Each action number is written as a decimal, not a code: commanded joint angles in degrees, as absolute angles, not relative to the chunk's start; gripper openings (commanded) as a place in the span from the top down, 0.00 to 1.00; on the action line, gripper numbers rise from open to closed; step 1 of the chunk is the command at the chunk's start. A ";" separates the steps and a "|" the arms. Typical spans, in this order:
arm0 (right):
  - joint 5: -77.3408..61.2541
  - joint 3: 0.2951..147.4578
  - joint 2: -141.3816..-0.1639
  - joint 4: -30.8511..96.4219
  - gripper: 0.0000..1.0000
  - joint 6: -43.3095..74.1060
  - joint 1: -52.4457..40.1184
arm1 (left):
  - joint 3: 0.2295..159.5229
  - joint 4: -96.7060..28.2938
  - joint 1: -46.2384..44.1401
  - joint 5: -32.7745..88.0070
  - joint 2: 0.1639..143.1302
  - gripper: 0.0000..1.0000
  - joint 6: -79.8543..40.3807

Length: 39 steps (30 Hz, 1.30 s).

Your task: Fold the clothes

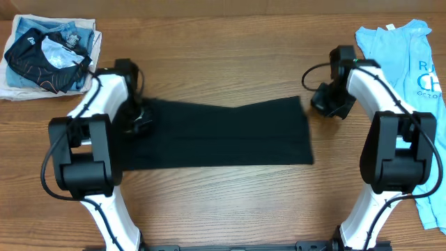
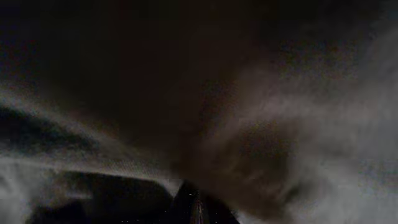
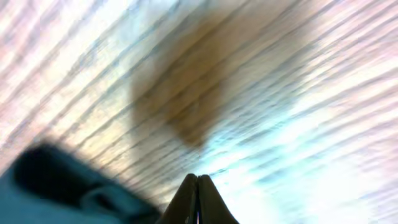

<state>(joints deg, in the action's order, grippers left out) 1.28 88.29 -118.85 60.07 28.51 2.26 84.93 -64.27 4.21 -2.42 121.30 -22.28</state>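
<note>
Black T-shirt [image 1: 223, 136], lying flat on the wooden table [image 1: 223, 56] midway between the two arms, already gathered into one long horizontal band with faint lengthwise creases. The cloth is plain, matte and unprinted; its right end is cut off square, while its left end is hidden under the left arm. No neck label shows from above. The fabric looks thin, light and limp, so it should drape and sag rather than hold a shape. It will likely slide a little on the smooth wood. The best holds are judged to be the corners of the band's short ends, pinched through all layers so the stack lifts together. Left gripper [image 1: 141, 118]: over the shirt's left end, fingers pressed together with dark cloth filling its wrist view; whether fabric is caught between them cannot be told. Right gripper [image 1: 326, 101]: just beside the shirt's upper right corner, over bare wood, fingers closed on nothing.
</note>
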 commanded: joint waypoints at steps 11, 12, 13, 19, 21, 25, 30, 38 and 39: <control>-5.65 100.66 -118.96 68.90 0.96 23.53 -0.36 | 101.73 -78.04 -1.10 -12.60 124.70 0.89 -27.46; -5.69 100.66 -118.96 68.88 0.95 23.53 -0.89 | 101.86 -78.02 -1.48 -12.60 124.70 0.87 -27.46; -5.69 100.66 -118.96 68.88 0.94 23.51 -1.37 | 101.86 -78.02 -1.74 -12.60 124.70 0.85 -27.46; -7.51 100.66 -118.96 68.05 0.58 20.47 -3.53 | 101.86 -77.73 -2.59 -12.60 124.70 0.44 -27.44; -7.88 100.66 -118.96 67.90 0.39 20.51 -3.79 | 101.86 -77.28 -2.59 -12.58 124.70 0.09 -27.18; -11.25 100.66 -118.96 67.64 0.67 20.49 -3.79 | 101.86 -77.58 -2.59 -12.62 124.70 0.44 -26.83; -18.90 99.96 -118.96 67.35 0.95 15.77 -4.93 | 101.84 -77.82 -2.48 -12.38 124.70 0.53 -27.51; -18.79 92.20 -119.07 61.08 0.96 14.96 -8.25 | 101.43 -77.78 -1.78 -10.90 124.75 0.82 -27.49; -18.79 90.83 -119.07 59.90 0.96 14.96 -8.71 | 101.12 -77.76 -1.78 -10.87 124.75 0.83 -27.49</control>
<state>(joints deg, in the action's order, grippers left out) -17.74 93.86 -118.89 61.49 16.05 -7.44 100.57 -77.78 -2.42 -11.38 124.79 -27.05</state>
